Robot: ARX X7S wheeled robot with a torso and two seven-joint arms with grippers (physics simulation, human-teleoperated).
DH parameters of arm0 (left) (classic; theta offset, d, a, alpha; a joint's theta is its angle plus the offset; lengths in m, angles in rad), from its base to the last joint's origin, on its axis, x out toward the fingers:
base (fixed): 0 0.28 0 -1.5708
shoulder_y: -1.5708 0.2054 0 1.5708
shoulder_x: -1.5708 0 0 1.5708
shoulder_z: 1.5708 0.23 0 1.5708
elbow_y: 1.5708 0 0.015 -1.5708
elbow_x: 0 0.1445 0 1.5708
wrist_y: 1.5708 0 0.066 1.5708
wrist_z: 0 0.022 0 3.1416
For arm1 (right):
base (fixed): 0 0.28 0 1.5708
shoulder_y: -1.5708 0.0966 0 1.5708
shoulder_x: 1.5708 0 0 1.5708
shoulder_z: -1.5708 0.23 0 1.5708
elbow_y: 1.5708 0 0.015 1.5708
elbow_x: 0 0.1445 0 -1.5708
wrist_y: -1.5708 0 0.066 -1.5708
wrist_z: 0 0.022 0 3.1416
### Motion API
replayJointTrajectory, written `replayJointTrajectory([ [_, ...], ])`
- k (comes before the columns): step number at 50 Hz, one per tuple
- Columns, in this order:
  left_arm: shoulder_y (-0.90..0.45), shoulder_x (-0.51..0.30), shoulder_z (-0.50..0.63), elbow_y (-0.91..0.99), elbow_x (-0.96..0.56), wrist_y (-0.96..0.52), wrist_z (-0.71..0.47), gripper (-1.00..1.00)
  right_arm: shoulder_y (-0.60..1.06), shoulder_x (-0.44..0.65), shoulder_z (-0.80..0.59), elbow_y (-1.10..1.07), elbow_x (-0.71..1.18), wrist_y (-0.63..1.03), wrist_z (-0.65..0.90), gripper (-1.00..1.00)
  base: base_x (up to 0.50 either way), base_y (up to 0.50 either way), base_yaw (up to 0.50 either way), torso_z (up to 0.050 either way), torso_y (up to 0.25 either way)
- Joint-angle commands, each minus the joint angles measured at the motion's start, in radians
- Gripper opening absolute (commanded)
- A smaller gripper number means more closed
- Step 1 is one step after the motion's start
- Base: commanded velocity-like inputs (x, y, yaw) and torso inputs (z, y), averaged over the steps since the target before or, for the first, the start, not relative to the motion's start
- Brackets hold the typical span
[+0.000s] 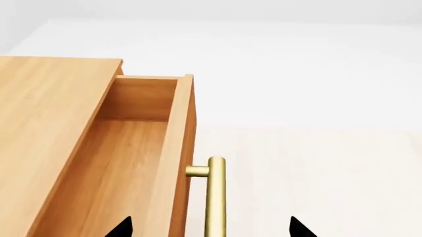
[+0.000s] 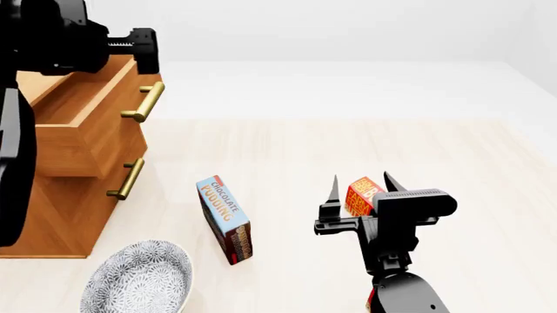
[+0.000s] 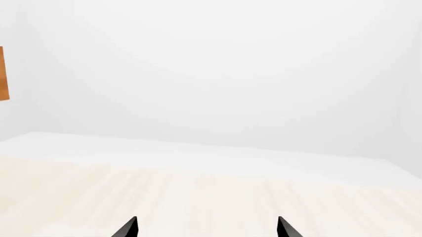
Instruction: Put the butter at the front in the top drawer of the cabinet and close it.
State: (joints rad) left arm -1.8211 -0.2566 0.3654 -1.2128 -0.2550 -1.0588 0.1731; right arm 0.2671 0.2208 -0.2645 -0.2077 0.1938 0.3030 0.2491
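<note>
Nearest, the right gripper (image 2: 359,187) stands upright with jaws spread, empty. The butter (image 2: 363,196) sits on the floor just behind it (partly hidden by the fingers). Left of it lie a pudding box (image 2: 226,220) and a patterned bowl (image 2: 139,278). Farther off, the cabinet (image 2: 70,208) has its top drawer (image 1: 125,163) pulled out; the left gripper (image 1: 209,228) hovers open over the handle (image 1: 216,197).

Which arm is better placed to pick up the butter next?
Right. The right gripper hangs open close by the butter, empty. The left gripper is far off by the top drawer, which already stands open, its fingers either side of the brass handle.
</note>
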Motion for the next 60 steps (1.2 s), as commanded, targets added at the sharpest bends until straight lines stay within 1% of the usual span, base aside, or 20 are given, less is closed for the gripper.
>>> replayJointTrajectory([
  [1, -0.009, 0.002, -0.012, -0.091, 0.019, 0.035, -0.003, 1.00, 0.000, 0.004, -0.004, 0.003, 0.004, -0.003, 0.004, 1.00, 0.00, 0.00, 0.00, 0.000, 0.000],
  [22, 0.024, -0.014, -0.092, -0.093, 0.086, 0.006, -0.018, 1.00, 0.003, 0.009, -0.015, 0.010, 0.008, -0.009, 0.011, 1.00, 0.00, 0.00, 0.00, 0.000, 0.000],
  [42, 0.046, -0.017, -0.141, -0.094, 0.160, -0.015, 0.007, 1.00, 0.007, 0.014, -0.023, 0.010, 0.014, -0.007, 0.020, 1.00, 0.00, 0.00, 0.00, 0.000, 0.000],
  [60, 0.053, -0.013, -0.120, -0.093, 0.203, -0.055, 0.105, 1.00, 0.004, 0.021, -0.024, 0.008, 0.022, -0.011, 0.027, 1.00, 0.00, 0.00, 0.00, 0.000, 0.000],
])
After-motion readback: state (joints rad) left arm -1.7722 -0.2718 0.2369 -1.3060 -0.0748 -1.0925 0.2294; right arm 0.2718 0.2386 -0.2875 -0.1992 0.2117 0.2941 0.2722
